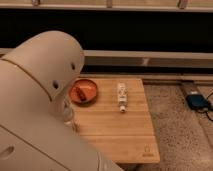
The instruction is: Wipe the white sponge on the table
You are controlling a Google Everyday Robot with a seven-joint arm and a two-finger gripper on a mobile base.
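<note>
— What fills most of the view?

— The robot's arm (40,100), a smooth, rounded cream shell. It covers the left side of the table (115,131), whose top is made of light wooden planks.

— And on the wood?

— A round, glossy orange bowl (94,88) with something dark red inside. Near it a slim white bottle (121,96) lies flat, its label unreadable. A small dark logo (147,150) sits by the near right corner.

— The gripper? The white sponge?

— Neither shows. The arm hides that side, so I cannot tell the grip.

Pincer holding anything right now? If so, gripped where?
Cannot tell: the pincer is hidden behind the arm's pale shell at left. On the table, the bottle lies free.
</note>
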